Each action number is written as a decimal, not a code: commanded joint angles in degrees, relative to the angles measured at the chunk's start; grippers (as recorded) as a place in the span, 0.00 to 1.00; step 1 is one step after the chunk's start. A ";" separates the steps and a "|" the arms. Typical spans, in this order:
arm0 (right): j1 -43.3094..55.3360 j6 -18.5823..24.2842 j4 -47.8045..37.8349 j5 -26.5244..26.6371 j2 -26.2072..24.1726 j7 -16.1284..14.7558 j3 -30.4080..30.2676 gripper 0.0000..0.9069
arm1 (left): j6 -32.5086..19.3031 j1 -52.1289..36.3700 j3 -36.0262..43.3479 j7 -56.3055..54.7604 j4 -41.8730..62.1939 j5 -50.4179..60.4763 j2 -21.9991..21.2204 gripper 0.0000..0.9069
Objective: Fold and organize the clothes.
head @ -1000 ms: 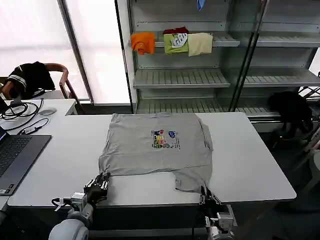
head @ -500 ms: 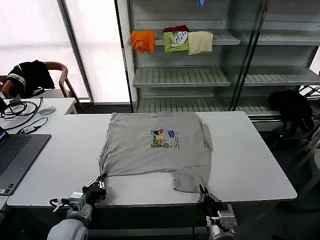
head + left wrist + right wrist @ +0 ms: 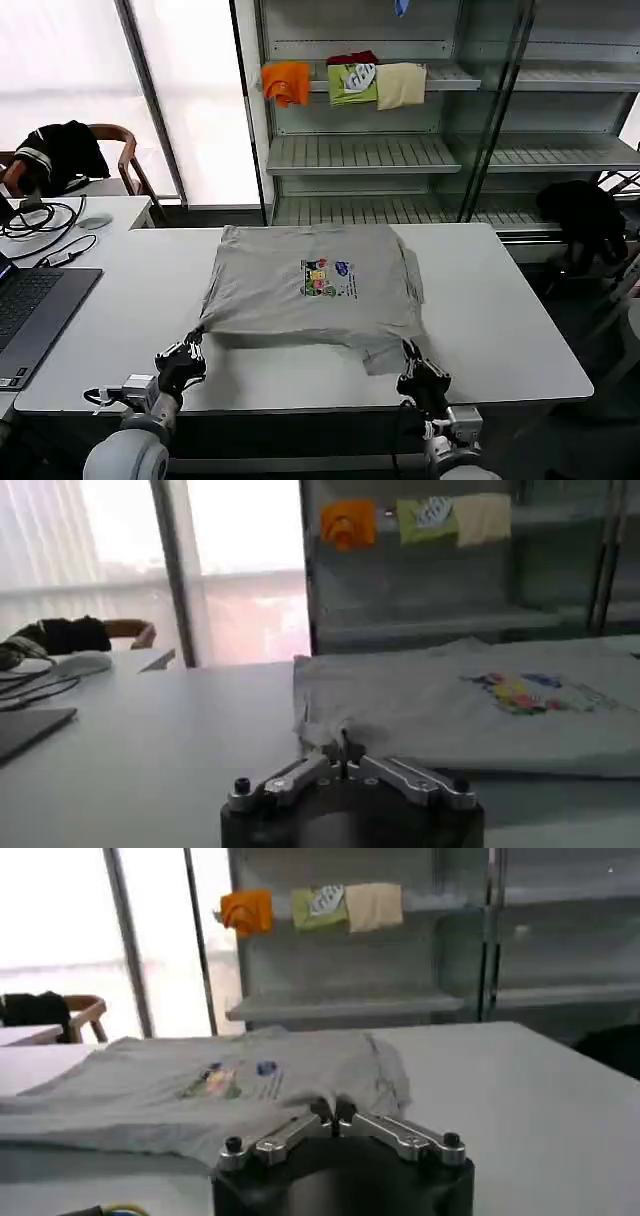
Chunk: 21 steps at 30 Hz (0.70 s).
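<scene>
both jaws pinched shut on the grey shirt's (image 3: pixel 315 285) near hem corners.

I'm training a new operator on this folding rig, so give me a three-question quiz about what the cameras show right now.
1. True or false: the left pincer and the right pincer each grip the near hem of the shirt.
2. Which side of the shirt faces up? A) printed side B) plain side
3. Fill in: the shirt lies on the white ____.

Key: 1 true; 2 A; 3 table.
</scene>
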 commanded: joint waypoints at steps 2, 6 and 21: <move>11.33 -0.37 -5.82 -0.39 0.10 -1.97 0.60 0.00 | -0.80 -10.11 2.08 0.04 6.31 -1.97 -0.51 0.02; 16.19 -0.64 -11.20 -0.21 0.16 -2.63 0.43 0.00 | -0.47 -15.12 3.58 0.00 10.80 -1.94 -0.59 0.02; 31.01 -0.22 -27.94 -0.28 3.90 -3.70 -0.91 0.00 | -0.24 -27.75 6.47 0.28 25.85 -3.15 0.72 0.02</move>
